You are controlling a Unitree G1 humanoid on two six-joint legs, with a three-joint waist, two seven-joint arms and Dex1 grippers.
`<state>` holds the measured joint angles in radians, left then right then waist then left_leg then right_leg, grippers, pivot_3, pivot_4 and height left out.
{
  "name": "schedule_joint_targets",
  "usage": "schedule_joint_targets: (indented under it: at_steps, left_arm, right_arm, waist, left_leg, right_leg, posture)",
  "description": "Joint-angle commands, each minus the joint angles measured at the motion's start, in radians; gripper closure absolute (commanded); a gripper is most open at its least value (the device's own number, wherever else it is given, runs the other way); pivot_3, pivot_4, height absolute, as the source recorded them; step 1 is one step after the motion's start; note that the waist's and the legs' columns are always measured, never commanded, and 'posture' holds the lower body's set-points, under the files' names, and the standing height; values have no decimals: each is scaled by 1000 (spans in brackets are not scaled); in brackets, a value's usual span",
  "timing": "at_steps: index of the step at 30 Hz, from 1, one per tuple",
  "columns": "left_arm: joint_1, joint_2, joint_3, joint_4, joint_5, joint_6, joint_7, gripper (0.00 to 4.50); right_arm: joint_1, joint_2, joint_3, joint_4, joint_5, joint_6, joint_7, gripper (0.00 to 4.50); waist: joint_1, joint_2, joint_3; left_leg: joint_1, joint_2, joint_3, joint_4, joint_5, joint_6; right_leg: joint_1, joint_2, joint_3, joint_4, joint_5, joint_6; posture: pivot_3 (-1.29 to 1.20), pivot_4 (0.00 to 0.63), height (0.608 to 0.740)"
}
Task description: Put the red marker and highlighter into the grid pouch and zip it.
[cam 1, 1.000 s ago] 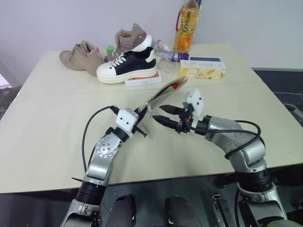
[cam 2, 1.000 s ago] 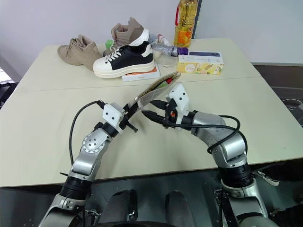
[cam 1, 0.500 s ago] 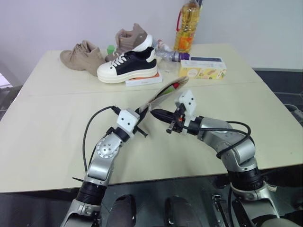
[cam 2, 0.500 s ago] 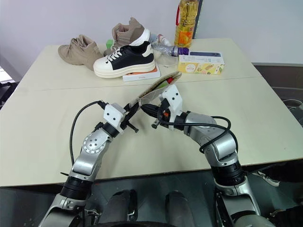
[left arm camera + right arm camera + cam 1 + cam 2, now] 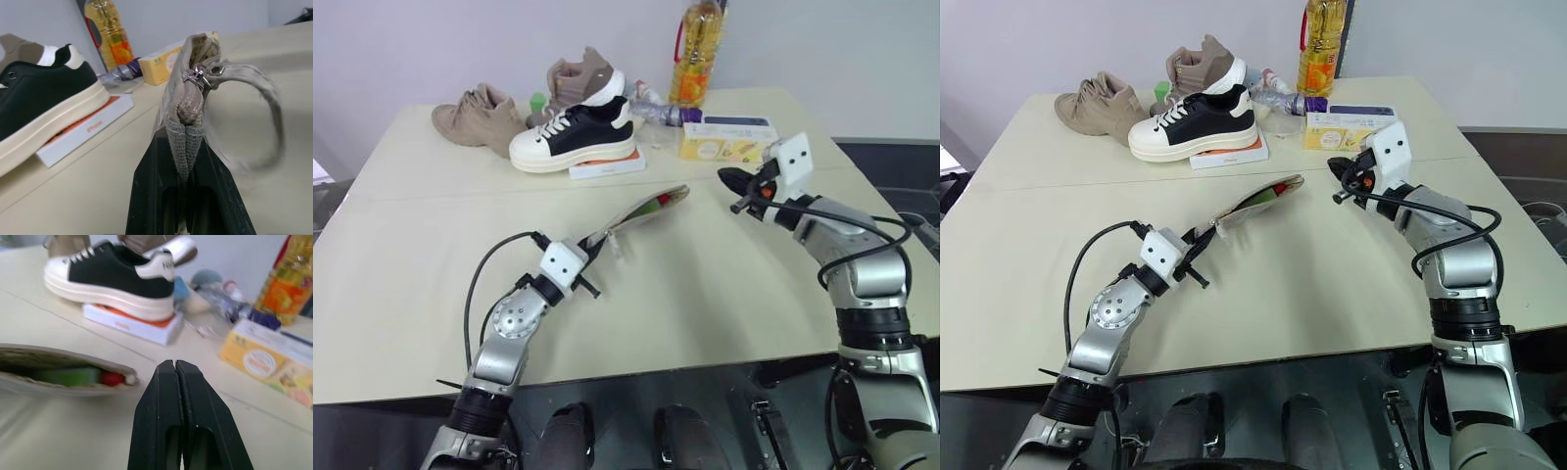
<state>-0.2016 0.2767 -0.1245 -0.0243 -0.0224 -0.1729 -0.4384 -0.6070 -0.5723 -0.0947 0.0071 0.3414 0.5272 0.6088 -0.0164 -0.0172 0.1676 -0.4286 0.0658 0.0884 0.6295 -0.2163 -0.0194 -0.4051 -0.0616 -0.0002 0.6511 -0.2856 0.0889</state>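
The grid pouch is held above the table, its near end pinched in my shut left gripper. The left wrist view shows the fabric end squeezed between the fingers, with the zipper pull just past them. The pouch's far end gapes. Inside it I see the red marker's tip and the highlighter's green cap. My right gripper is shut and empty, off to the right of the pouch and apart from it, pointing back towards it.
At the table's far side a black-and-white sneaker rests on a white and orange box. Tan shoes, an oil bottle, a lying plastic bottle and a yellow carton stand around it. The table stretches bare nearer to me.
My right gripper shut its fingers, left the pouch's mouth and swung away to the right and farther off. The left gripper has kept its hold on the pouch.
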Motion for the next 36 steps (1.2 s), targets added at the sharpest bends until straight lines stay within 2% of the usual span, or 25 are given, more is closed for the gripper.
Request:
schedule_joint_targets:
  at_steps: [1, 3, 8, 9, 12, 18, 21, 26, 27, 32, 36]
  left_arm:
    - [10, 9, 23, -43, -16, -17, -3, 4500]
    - [8, 5, 19, -45, -14, -17, 4, 4500]
    - [-8, -16, 14, -44, -12, -13, 24, 4500]
    - [-13, -21, 11, -44, -9, -12, 27, 4500]
    - [-23, -35, 3, -44, -3, -12, 35, 4500]
    - [-39, -51, -2, -39, 8, -12, 47, 4500]
    - [-45, -59, -4, -38, 12, -12, 51, 4500]
    - [-47, -62, -4, -31, 14, -17, 52, 4500]
    - [-47, -63, -4, -30, 14, -18, 52, 4500]
    - [-48, -60, -2, -25, 17, -22, 54, 4500]
    - [-39, -41, 6, -22, 18, -30, 44, 4500]
  right_arm:
    - [46, -5, 23, -169, 121, 69, 118, 4214]
    - [80, 7, 56, -247, 161, 113, 147, 3605]
    - [139, 74, 157, -356, 149, 149, 96, 1076]
    - [143, 98, 186, -367, 137, 149, 79, 679]
    - [138, 159, 248, -380, 113, 161, 32, 679]
    - [120, 234, 285, -366, 107, 186, -16, 679]
    - [109, 253, 276, -342, 100, 185, -34, 1577]
    - [95, 259, 250, -323, 101, 175, -44, 4207]
    - [93, 258, 244, -322, 101, 172, -46, 4469]
    - [88, 240, 210, -321, 96, 155, -49, 4469]
    - [53, 177, 142, -280, 70, 126, -47, 4469]
  waist:
    - [2, 0, 0]
    - [2, 0, 0]
    - [3, 0, 0]
    - [3, 0, 0]
    - [3, 0, 0]
    - [4, 0, 0]
    - [4, 0, 0]
    - [4, 0, 0]
    - [4, 0, 0]
    - [4, 0, 0]
    - [4, 0, 0]
  left_leg:
    - [0, 0, 0, 0, 0, 0]
    - [0, 0, -1, 0, 0, 0]
    - [0, 0, -3, 2, 0, 0]
    - [0, 0, -3, 2, 0, 0]
    - [0, 0, -3, 3, 0, 0]
    - [0, 0, -3, 3, 0, 0]
    - [-1, 0, -3, 2, 0, 0]
    - [-1, 0, -3, 2, 0, 0]
    - [-1, 0, -3, 2, 0, 0]
    - [-1, 0, -2, 2, 0, 0]
    - [-1, 0, -2, 2, 0, 0]
  right_leg:
    - [0, 0, 0, 0, 0, 0]
    - [0, 0, 0, 0, 0, 0]
    - [1, -1, 0, 0, 0, 0]
    - [1, -1, 0, 0, 0, 0]
    - [1, -1, 0, 0, 0, 0]
    - [1, -1, 0, 0, 0, 0]
    - [1, -1, 0, 0, 0, 0]
    - [1, -1, 0, 0, 0, 0]
    - [1, -1, 0, 0, 0, 0]
    - [1, -1, 0, 0, 0, 0]
    - [1, -1, 0, 0, 0, 0]
  posture:
    - [0, 150, 740]
    - [0, 150, 740]
    - [0, 150, 740]
    - [0, 150, 740]
    - [0, 150, 740]
    - [0, 150, 740]
    - [0, 150, 740]
    - [0, 150, 740]
    - [0, 150, 740]
    - [0, 150, 740]
    - [0, 150, 740]
